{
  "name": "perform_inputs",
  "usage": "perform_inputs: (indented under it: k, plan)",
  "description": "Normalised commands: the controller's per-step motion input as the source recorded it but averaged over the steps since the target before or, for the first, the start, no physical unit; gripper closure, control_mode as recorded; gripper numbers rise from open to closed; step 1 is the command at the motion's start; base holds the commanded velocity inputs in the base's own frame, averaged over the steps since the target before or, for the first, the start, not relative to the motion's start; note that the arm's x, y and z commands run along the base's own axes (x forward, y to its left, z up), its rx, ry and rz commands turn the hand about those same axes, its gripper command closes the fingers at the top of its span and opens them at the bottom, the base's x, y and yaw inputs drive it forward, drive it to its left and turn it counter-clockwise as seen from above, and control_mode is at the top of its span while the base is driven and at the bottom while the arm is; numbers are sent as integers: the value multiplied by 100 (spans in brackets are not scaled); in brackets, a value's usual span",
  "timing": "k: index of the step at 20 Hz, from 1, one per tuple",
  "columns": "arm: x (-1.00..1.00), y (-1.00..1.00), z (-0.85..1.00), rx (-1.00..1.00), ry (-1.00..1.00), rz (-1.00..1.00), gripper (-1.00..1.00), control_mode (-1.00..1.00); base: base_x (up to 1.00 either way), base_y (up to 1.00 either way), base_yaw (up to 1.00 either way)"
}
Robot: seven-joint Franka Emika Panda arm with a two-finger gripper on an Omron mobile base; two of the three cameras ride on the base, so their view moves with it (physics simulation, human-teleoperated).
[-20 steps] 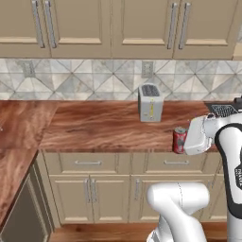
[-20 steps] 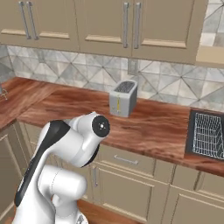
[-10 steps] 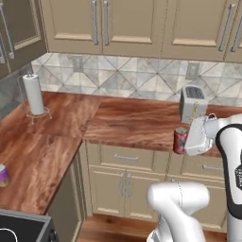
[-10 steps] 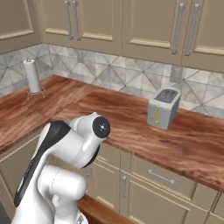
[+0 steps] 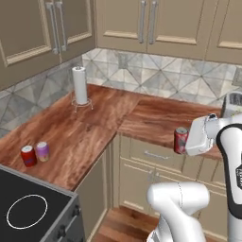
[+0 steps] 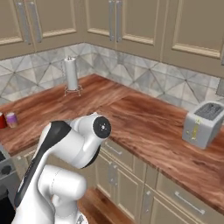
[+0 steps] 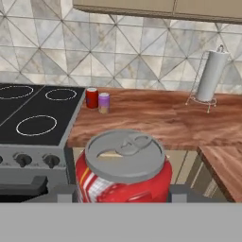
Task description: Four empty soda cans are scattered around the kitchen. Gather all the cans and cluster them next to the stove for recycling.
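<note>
While the arm stands clear of the worktop (image 5: 94, 137), you will see its gripper (image 5: 185, 141) holding a red soda can (image 5: 180, 140) in the air in front of the lower cabinet fronts, upright, with the silver top up. Check the hand view: the jaws are closed partway on that held can (image 7: 124, 171), one dark finger tip at each side of its body. Note two further cans standing upright on the worktop just beside the stove (image 5: 28, 208): a second red can (image 5: 28, 155) and a pale purple can (image 5: 42, 151), close together. You will find the same pair in the hand view, red (image 7: 91, 98) nearest the black cooktop (image 7: 38, 113), purple (image 7: 104, 102) next to it. A paper-towel roll (image 5: 80, 85) stands in the corner, and a toaster (image 6: 203, 124) further along.
</note>
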Motion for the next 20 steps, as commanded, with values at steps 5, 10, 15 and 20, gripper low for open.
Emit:
perform_inputs:
  k: [5,10,15,20]
  plan:
    - [0,0,0,0,0,0,100,100,0,34,43]
    - [0,0,0,0,0,0,100,100,0,32,43]
    - [0,0,0,0,0,0,100,100,1,34,36]
    - [0,0,0,0,0,0,100,100,7,33,36]
